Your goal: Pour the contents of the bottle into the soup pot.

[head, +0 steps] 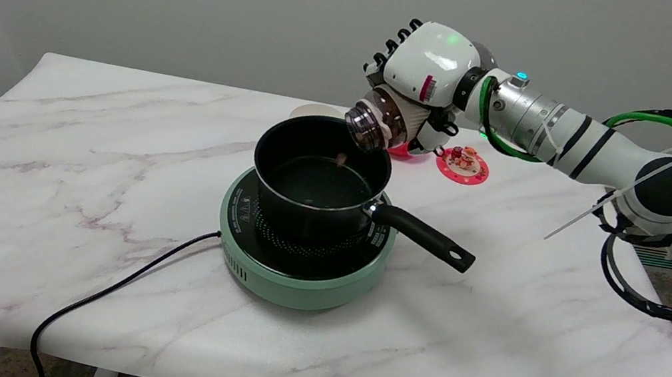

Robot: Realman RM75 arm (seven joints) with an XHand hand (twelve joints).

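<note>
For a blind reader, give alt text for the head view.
The right hand tips a bottle over a black soup pot on a green hotplate; a piece is falling in. The marble table also holds a pink coaster.

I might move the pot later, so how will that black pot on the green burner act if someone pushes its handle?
The pot looks rigid, so it would probably turn or slide as one piece. Sitting loose on the burner with its smooth top, it may slip easily. With its long handle and little inside, it could pivot rather than tip.

We see a glossy white right arm (592, 148) with black bands, green cable loops, white zip ties, and a black-fingered white hand (425, 74).
</note>
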